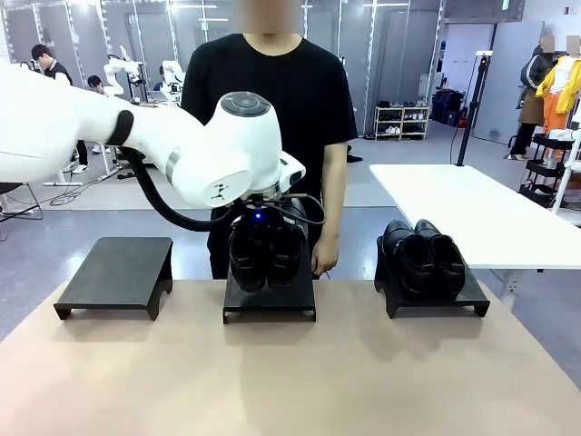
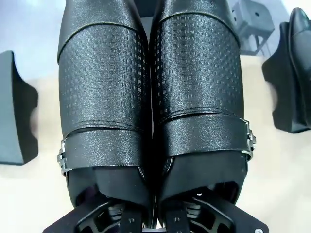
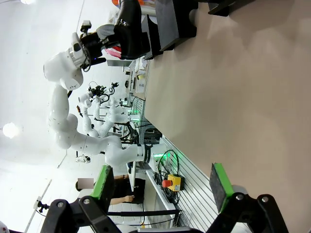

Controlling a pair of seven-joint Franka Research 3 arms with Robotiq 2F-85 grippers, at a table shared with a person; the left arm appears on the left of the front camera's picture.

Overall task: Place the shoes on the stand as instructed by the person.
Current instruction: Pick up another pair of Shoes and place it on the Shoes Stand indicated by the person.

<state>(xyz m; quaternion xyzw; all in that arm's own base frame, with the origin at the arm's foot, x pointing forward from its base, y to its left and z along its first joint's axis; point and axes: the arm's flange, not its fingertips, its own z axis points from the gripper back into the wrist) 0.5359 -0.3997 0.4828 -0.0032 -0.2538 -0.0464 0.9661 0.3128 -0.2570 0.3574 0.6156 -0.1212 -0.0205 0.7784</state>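
My left gripper (image 1: 266, 227) is shut on one pair of black shoes (image 1: 265, 256), held together toes down over the middle stand (image 1: 270, 298). Their toes reach the stand's top; I cannot tell whether they touch it. In the left wrist view the textured, buckled shoes (image 2: 153, 97) fill the frame, with my left gripper (image 2: 155, 216) clamped on their inner walls at the bottom. A second pair of shoes (image 1: 423, 259) sits on the right stand (image 1: 436, 304). The person (image 1: 272, 100) stands right behind the middle stand, one hand (image 1: 322, 261) hanging. My right gripper (image 3: 160, 189) is open above bare table.
The left stand (image 1: 116, 272) is bare. A white table (image 1: 472, 209) stands at the right beyond the wooden table (image 1: 290, 381). In the left wrist view the left stand (image 2: 14, 111) and the right stand (image 2: 286, 82) flank the held shoes.
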